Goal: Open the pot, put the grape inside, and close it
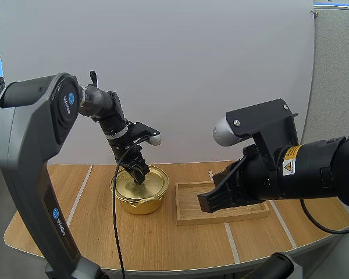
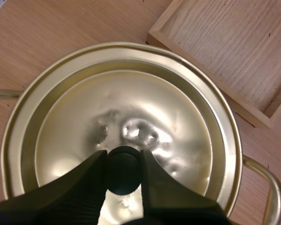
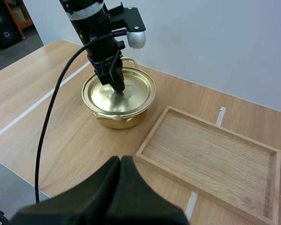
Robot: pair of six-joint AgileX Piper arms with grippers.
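A gold pot (image 1: 136, 204) stands on the wooden table with its gold lid (image 1: 156, 181) seated on it. My left gripper (image 1: 141, 175) reaches down onto the lid's centre. In the left wrist view its fingers (image 2: 84, 187) pinch the black knob (image 2: 124, 176) of the lid (image 2: 131, 108), inside the pot rim (image 2: 234, 140). My right gripper (image 1: 211, 203) hovers over the left part of the wooden tray (image 1: 250, 210), its fingers (image 3: 121, 164) lying together as one dark wedge with nothing in them. From the right wrist, the left gripper (image 3: 118, 88) sits on the lid (image 3: 136, 91).
The shallow wooden tray (image 3: 210, 154) lies just right of the pot (image 3: 114, 119), close to its handle (image 2: 271, 187). Pale lines run across the tabletop (image 1: 87, 221). Open table lies left of and in front of the pot.
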